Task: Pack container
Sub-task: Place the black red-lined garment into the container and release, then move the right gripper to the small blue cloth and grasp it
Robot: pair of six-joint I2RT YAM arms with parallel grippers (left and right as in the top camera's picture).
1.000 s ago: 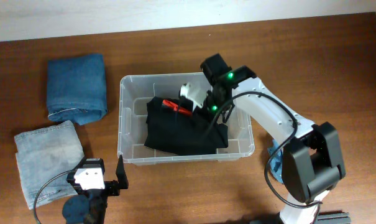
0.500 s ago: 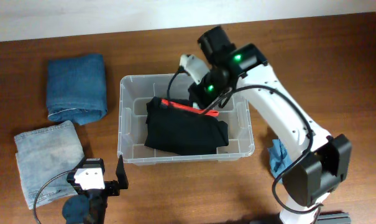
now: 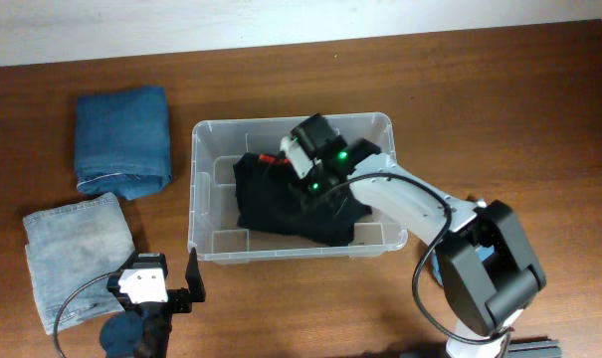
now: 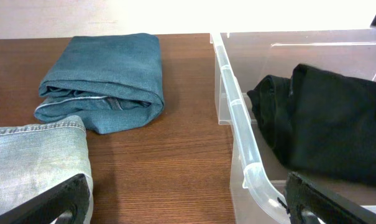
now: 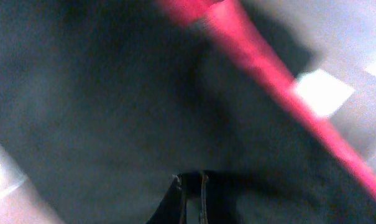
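The container (image 3: 196,189) is a clear plastic tub in the middle of the table, and its near-left rim (image 4: 237,118) shows in the left wrist view. A folded black garment (image 3: 281,209) (image 4: 337,118) lies inside it, with a red strip (image 3: 269,158) (image 5: 268,81) at its far edge. My right gripper (image 3: 283,169) (image 5: 191,186) is down in the tub, shut, its fingertips together right over the black garment (image 5: 100,93). My left gripper (image 3: 166,290) (image 4: 191,211) stands open at the table's front left, beside the tub's corner, with nothing between its fingers.
A folded dark blue pair of jeans (image 3: 123,139) (image 4: 107,81) lies at the back left. A folded light denim piece (image 3: 77,254) (image 4: 26,162) lies at the front left, next to my left gripper. Bare wood runs between these and the tub.
My right arm has lowered a little over the black garment in the tub, and its jaws have gone from partly open to shut. The left arm has not moved.
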